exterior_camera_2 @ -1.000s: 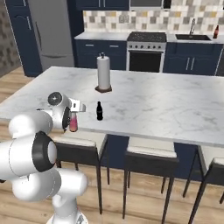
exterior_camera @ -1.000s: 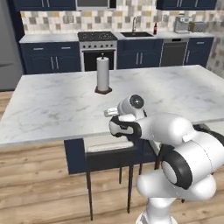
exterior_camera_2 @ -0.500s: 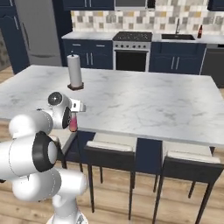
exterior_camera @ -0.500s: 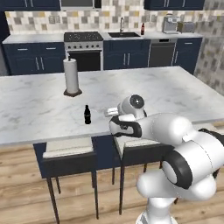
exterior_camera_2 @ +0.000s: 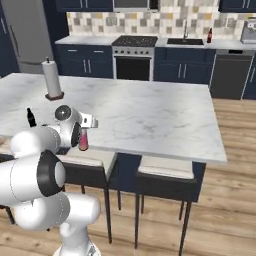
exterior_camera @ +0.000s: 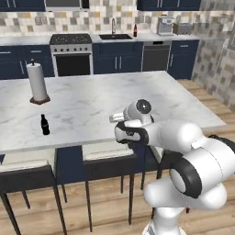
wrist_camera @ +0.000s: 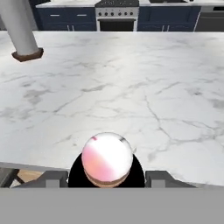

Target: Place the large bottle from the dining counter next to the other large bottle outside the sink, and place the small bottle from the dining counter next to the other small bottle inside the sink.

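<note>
Left base view: small dark bottle [exterior_camera: 44, 124] stands on dining counter [exterior_camera: 92, 105], near the paper towel roll [exterior_camera: 37, 82]. Right base view: gripper [exterior_camera_2: 83, 135] clamped on pink bottle [exterior_camera_2: 83, 140], at the counter's near edge. Hand view: pink bottle between the fingers [wrist_camera: 164, 178].

A pink bottle [wrist_camera: 107, 159] sits between the two dark fingertips [wrist_camera: 52, 178] of the end effector [wrist_camera: 107, 178], seen end-on as a pale, rounded dome with a dark ring around it. Beyond it spreads the white marble table [wrist_camera: 131, 87]. Far ahead and to the left stands a paper towel roll [wrist_camera: 19, 28] on a brown base. Past the table's far edge are dark blue cabinets [wrist_camera: 70, 19] and an oven [wrist_camera: 117, 19].
</note>
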